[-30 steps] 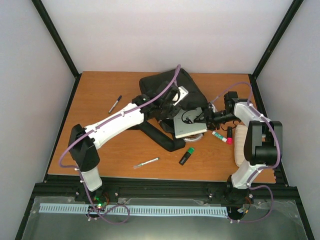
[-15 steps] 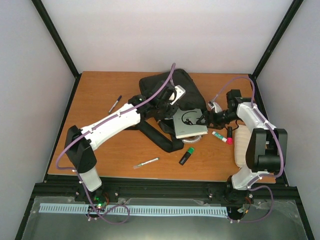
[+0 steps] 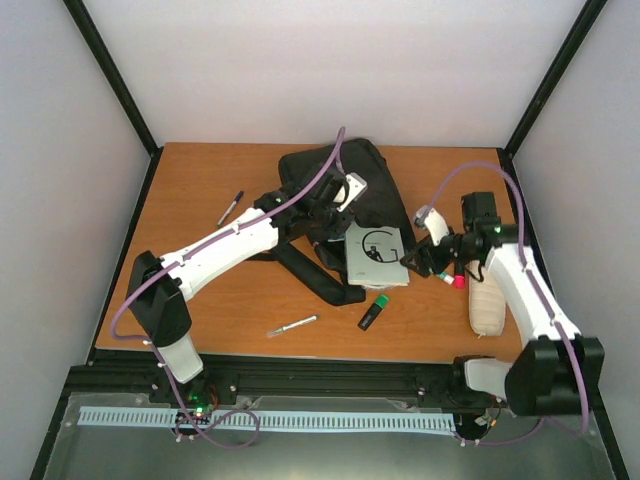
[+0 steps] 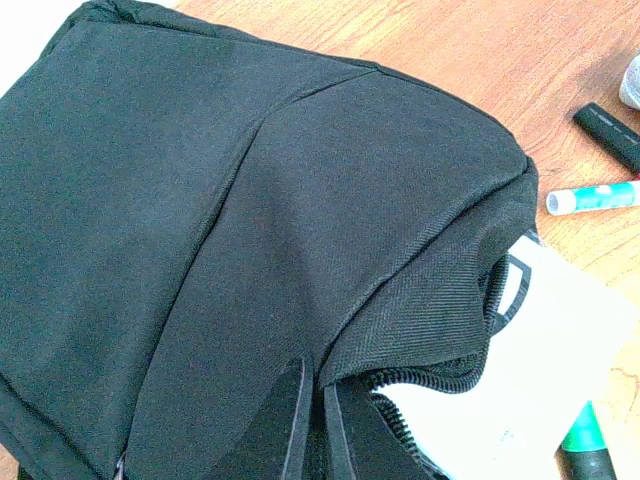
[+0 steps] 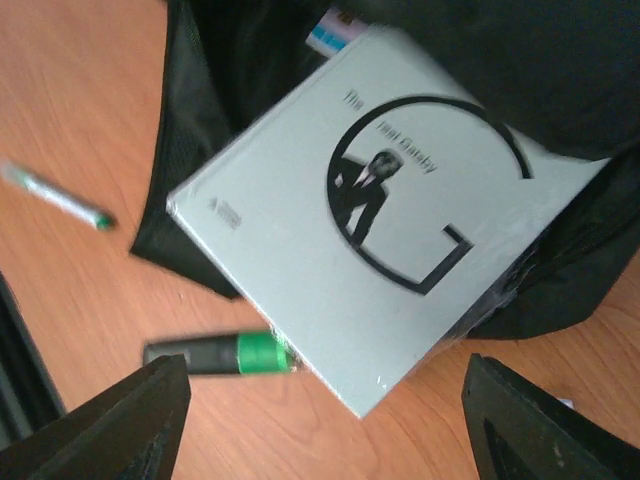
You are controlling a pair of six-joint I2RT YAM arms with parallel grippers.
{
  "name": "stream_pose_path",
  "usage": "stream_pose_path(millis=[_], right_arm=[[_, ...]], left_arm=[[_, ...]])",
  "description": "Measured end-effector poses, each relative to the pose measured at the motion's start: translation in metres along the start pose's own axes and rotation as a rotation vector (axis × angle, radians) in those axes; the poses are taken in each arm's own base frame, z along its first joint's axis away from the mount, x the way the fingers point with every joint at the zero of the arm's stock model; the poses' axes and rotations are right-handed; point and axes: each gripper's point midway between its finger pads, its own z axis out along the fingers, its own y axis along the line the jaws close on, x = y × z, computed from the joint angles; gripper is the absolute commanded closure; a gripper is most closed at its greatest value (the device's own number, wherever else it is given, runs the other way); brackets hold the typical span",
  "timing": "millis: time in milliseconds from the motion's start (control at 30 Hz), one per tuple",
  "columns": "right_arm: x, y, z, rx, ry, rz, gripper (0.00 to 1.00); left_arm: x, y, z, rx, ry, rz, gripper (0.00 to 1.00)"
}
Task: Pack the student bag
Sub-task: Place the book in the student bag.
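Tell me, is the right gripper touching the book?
Apart. The right wrist view shows the right gripper open, table visible between each finger and the book.

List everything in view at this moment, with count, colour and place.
student bag: one, black, table's far centre, unzipped
book: one, pale grey, partly in the bag's opening
highlighter: one, black and green, nearer than the book
dark pen: one, far left
silver pen: one, near centre
marker: one, white and teal, right of book
pink-capped item: one, beside marker
pouch: one, cream, right edge
table: one, brown wood
left gripper: shut on the student bag's fabric
right gripper: open, empty, over the book's corner
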Motion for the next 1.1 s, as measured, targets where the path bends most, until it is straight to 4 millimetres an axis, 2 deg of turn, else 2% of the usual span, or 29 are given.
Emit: stream_pose_path(millis=[167, 267, 367, 600, 933, 1100], right_arm=[[0.041, 0.025, 0.017, 0.079, 0.068, -0.335, 0.2], [0.067, 0.021, 0.029, 0.135, 0.143, -0.465, 0.21], [0.073, 0.013, 0.035, 0.181, 0.179, -0.518, 0.22], [0.079, -0.004, 0.049, 0.268, 0.245, -0.652, 0.27], [0.066, -0.026, 0.073, 0.35, 0.271, -0.783, 0.41], [0.055, -0.036, 0.075, 0.411, 0.258, -0.861, 0.45]], left_arm=[[-0.001, 0.002, -0.001, 0.004, -0.004, -0.01, 0.99], [-0.002, 0.003, -0.003, 0.004, -0.008, -0.014, 0.99], [-0.002, 0.004, -0.003, 0.006, -0.008, -0.018, 0.99], [-0.002, 0.003, -0.003, 0.011, -0.008, -0.019, 0.99], [-0.002, 0.002, -0.003, 0.022, -0.008, -0.018, 0.99], [-0.001, 0.003, -0.002, 0.024, -0.005, -0.02, 0.99]])
